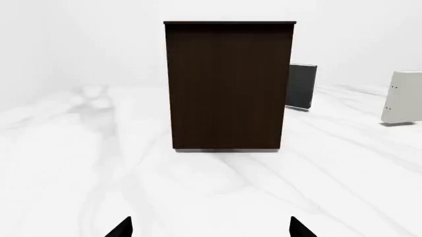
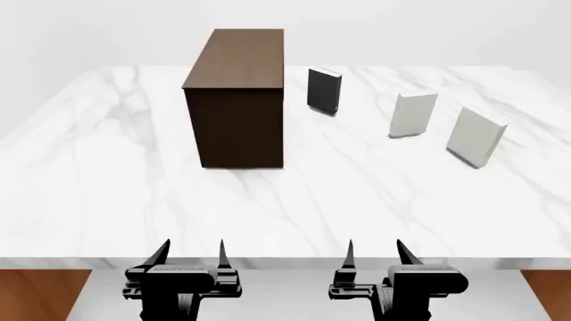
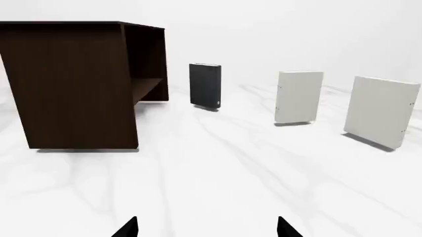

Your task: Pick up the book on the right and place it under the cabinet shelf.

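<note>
Head view gives me no readable writing on any cover. My left pincer and right pincer hover level at the tabletop's near edge, jaws spread wide, holding nothing. I see the book standing upright towards the right edge, well apart from the cabinet shelf. Only the right wrist view reveals the cabinet's open side with its inner board.
</note>
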`<state>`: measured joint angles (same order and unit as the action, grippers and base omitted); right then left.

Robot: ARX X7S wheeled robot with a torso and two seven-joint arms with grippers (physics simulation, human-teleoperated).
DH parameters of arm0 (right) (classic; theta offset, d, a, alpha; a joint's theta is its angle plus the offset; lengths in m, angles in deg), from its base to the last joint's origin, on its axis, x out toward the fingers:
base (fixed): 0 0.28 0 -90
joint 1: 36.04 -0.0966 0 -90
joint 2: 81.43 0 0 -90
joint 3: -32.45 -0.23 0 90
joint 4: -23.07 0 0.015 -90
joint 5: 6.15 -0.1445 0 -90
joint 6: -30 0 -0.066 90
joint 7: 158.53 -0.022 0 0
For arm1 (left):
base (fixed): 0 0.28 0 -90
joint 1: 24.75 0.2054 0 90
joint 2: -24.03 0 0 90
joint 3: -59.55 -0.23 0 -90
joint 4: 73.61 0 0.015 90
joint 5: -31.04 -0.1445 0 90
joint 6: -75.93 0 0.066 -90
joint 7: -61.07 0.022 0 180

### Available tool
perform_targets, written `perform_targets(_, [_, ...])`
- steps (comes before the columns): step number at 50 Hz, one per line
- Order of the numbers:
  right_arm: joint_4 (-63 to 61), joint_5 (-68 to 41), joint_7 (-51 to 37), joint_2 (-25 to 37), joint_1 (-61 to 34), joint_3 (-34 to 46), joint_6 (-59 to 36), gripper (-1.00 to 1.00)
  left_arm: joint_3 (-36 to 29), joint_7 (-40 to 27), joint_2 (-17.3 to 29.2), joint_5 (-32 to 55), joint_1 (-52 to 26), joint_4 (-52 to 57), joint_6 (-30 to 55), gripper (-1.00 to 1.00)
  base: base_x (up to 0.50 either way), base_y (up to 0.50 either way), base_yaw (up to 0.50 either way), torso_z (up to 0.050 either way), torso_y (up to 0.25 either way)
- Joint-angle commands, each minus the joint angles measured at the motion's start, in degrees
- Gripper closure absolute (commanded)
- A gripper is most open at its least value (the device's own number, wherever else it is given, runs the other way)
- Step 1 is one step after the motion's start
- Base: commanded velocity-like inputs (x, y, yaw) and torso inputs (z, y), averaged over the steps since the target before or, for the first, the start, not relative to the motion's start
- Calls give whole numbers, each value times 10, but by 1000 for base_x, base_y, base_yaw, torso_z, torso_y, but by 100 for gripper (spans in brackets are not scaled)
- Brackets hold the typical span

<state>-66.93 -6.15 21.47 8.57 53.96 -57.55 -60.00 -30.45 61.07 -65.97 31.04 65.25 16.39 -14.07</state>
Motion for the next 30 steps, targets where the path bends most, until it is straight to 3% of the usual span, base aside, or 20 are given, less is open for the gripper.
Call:
perform_targets(1, [-21,-15,-10,8,0,10,-14,-100,-11,-6,10,13,-2,15,13,-100,0,0,0,0,0])
perform_targets(12, [-251,-49,-36,40,-48,17,-244,-100,-34,-10,43,26,-41,209,191,-100,0,0,0,0,0])
perform_targets(30, [-385,-74,-36,84,-186,11,-450,-100,-39,-22,61,60,-173,320,382,-100,0,0,0,0,0])
